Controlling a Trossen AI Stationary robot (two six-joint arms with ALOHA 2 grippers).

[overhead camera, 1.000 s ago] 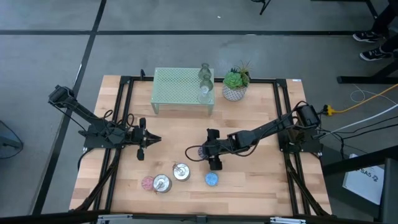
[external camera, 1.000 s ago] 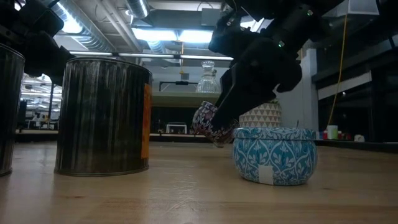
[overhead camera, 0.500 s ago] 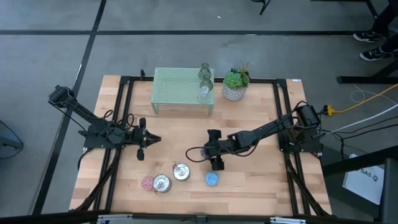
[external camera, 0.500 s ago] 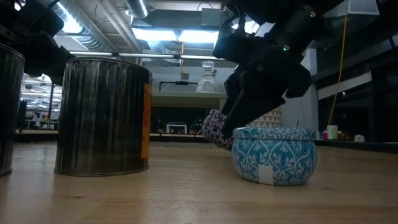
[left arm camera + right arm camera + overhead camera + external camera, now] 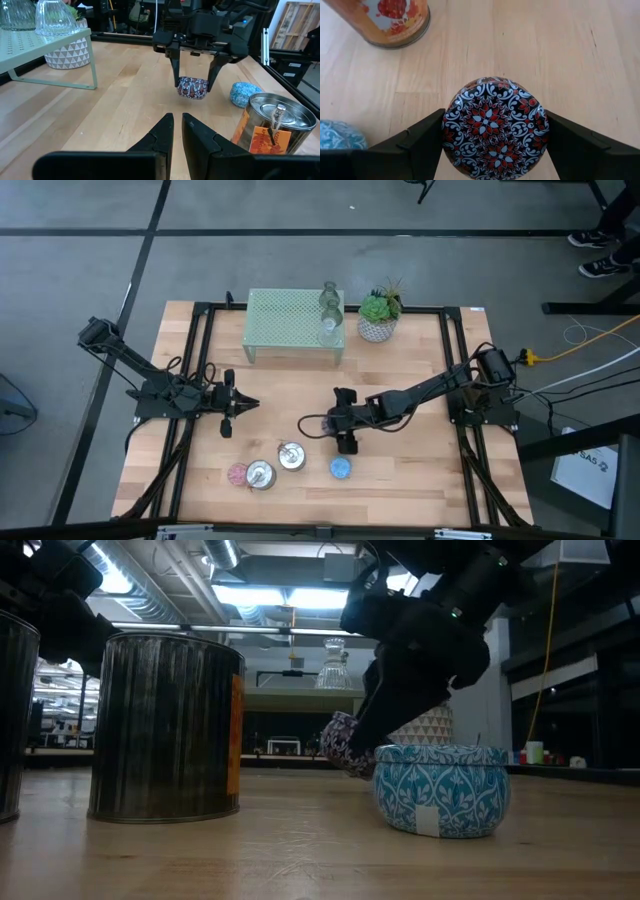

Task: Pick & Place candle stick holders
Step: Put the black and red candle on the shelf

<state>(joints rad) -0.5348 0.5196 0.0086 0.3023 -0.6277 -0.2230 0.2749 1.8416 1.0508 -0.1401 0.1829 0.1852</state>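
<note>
Wooden tabletop (image 5: 400,470) from above: the right gripper (image 5: 322,423) sits mid-table, the left gripper (image 5: 252,403) waits apart with fingers closed. At table level, a round patterned tin holder in red, black and white (image 5: 345,745) hangs tilted behind a blue patterned tin (image 5: 441,788). Both wrist views show the right fingers (image 5: 415,145) clamping that patterned tin.

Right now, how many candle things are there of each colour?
Silver tins: 2
Blue tin: 1
Pink tin: 1
Dark flowery tin, held in the right gripper: 1
Clear glass holders, on the green stand: 2
Total: 7
</note>
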